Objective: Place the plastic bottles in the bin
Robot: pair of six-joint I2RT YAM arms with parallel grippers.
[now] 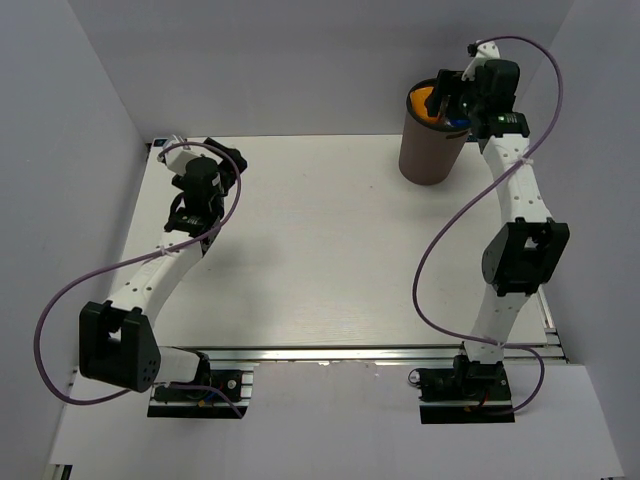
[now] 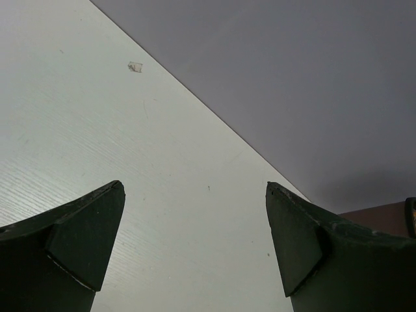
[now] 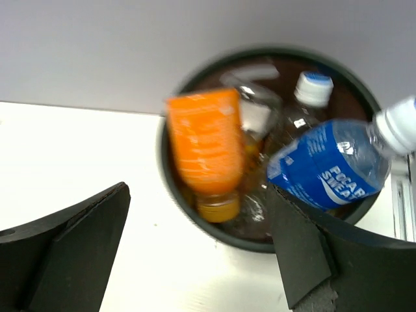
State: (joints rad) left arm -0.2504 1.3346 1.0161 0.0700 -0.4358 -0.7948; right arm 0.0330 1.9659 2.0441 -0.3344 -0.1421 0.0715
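Looks basically done, orange bottle (image 3: 205, 153), clear bottle (image 3: 257, 114) and blue bottle (image 3: 331, 169) piled in the far-right bin (image 1: 430, 160), right fingers (image 3: 71, 247) spread wide above it, left fingers (image 2: 78, 240) spread idle over the table (image 2: 97, 130).

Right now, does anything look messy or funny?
Yes. The orange bottle looks blurry and sticks out over the edge of the bin. The blue bottle leans with its cap past the edge too. A tiny scrap lies on the table.
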